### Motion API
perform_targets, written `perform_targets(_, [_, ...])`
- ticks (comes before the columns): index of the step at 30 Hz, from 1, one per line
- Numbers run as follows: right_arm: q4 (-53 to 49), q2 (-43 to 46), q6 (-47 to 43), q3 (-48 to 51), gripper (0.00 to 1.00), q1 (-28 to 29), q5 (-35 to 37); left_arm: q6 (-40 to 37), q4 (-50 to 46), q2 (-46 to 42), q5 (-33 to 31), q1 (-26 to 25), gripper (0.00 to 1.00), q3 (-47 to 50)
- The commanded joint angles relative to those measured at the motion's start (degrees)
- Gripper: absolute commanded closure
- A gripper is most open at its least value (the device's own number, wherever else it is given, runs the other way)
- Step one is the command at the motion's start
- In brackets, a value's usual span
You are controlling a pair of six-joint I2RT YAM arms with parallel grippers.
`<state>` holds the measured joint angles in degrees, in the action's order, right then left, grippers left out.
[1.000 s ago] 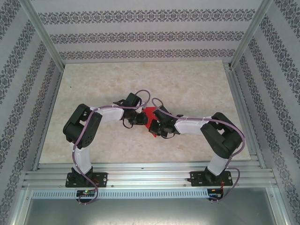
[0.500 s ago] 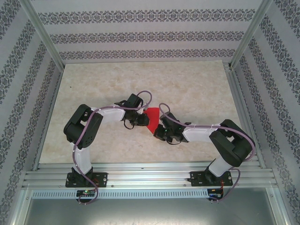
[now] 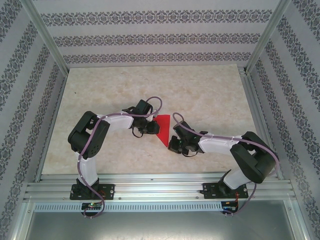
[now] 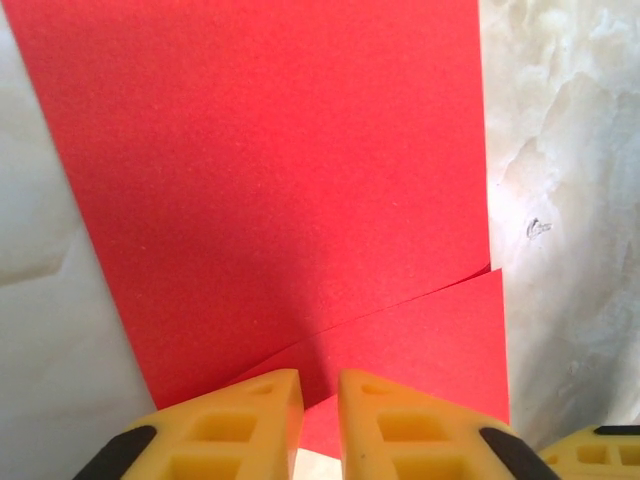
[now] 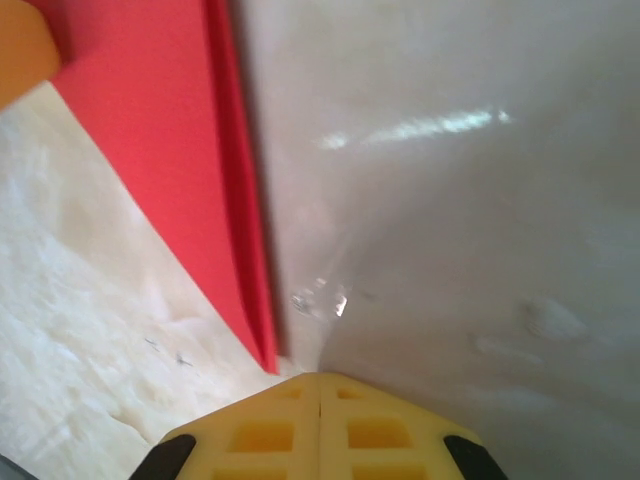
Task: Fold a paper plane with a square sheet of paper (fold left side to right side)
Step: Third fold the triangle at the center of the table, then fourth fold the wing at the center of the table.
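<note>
The square sheet of paper (image 3: 162, 130) is bright red and lies folded in two layers on the table's middle. My left gripper (image 3: 148, 128) sits at its left edge. In the left wrist view the paper (image 4: 280, 170) spreads ahead, its upper layer's edge running slantwise. The left gripper (image 4: 320, 385) rests over the near edge, its yellow fingers a narrow gap apart with nothing clamped. My right gripper (image 3: 173, 145) is just off the paper's near right corner. In the right wrist view the gripper (image 5: 320, 378) is shut and empty, beside the paper's (image 5: 170, 150) pointed corner.
The pale marble-patterned table (image 3: 210, 95) stretches behind and to both sides of the arms. Aluminium rails (image 3: 160, 187) run along the near edge and posts stand at the corners. Patterned walls close in the back and sides.
My right gripper has drawn back off the paper toward the near right, uncovering more red. The left gripper stays at the left edge, its fingers parted slightly.
</note>
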<state>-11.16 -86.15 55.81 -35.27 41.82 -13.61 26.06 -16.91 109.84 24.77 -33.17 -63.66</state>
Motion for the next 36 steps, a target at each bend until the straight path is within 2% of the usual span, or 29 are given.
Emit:
perform_targets(1, [-10.5, 3.0, -4.6, -2.3, 0.9, -1.5, 1.4, -0.5, -1.4, 0.4, -1.6, 0.3, 0.73, -0.8])
perform_targets(7, [-12.3, 6.0, -13.2, -8.9, 0.77, -6.5, 2.4, 0.9, -1.3, -4.6, 3.6, 1.6, 0.57, -3.8])
perform_targets(12, [-9.7, 1.2, -19.6, -15.2, 0.66, -8.6, 1.8, 2.8, -0.3, -9.8, 5.7, 4.5, 0.44, -2.8])
perform_targets(19, [-5.2, -7.2, -24.2, -21.2, 0.56, -9.2, -3.0, 6.0, 1.6, -12.4, 7.3, 9.5, 0.39, 2.7])
perform_targets(25, [-5.6, -11.9, -24.9, -22.4, 0.59, -9.2, -4.0, 8.8, 4.3, -9.9, 9.6, 10.9, 0.38, 4.7])
perform_targets(36, [-6.6, -14.5, -25.4, -22.6, 0.82, -9.5, -4.2, 10.8, 6.5, -5.4, 12.7, 10.7, 0.38, 3.5])
